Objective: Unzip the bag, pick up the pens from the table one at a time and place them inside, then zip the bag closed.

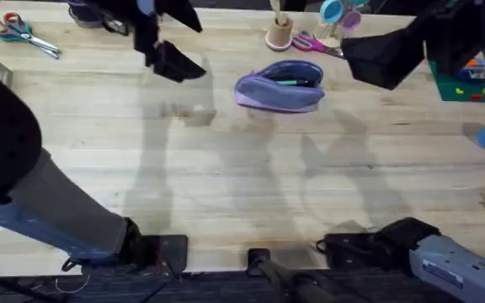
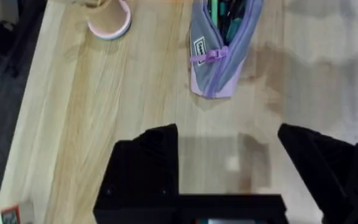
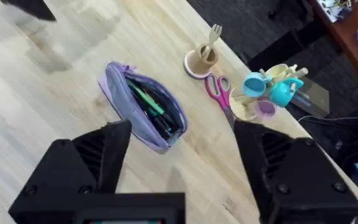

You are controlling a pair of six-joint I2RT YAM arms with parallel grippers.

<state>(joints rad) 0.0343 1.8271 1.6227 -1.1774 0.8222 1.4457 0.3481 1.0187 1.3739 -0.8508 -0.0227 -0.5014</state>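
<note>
The bag (image 1: 279, 85) is seen lying on the worktop (image 1: 242, 177) toward its far side, a little right of the middle. Its zipper is open along the top, and the green pen (image 3: 145, 99) and the black pen (image 3: 163, 122) are seen inside it, lying lengthwise in the opening. In the left wrist view the bag's (image 2: 222, 46) purple zipper pull (image 2: 207, 56) is seen hanging across one end, beside a small label.

The left tool (image 2: 232, 163) is held above bare worktop near the bag's end, apart from it; its jaws are spread wide and nothing is held between them. In the overhead view the left tool (image 1: 175, 63) is seen at the far left of the bag, well apart from it.

The right tool (image 3: 182, 162) is likewise held open and empty, above the worktop just beside the bag (image 3: 145, 113). In the overhead view it (image 1: 386, 59) is seen to the right of the bag.

Beyond the bag a small cup (image 3: 201, 61) with a wooden fork, pink scissors (image 3: 219, 91) and a cluster of toy cups (image 3: 269, 90) are seen near the far edge. Orange scissors (image 1: 19, 34) lie at the far left corner.
</note>
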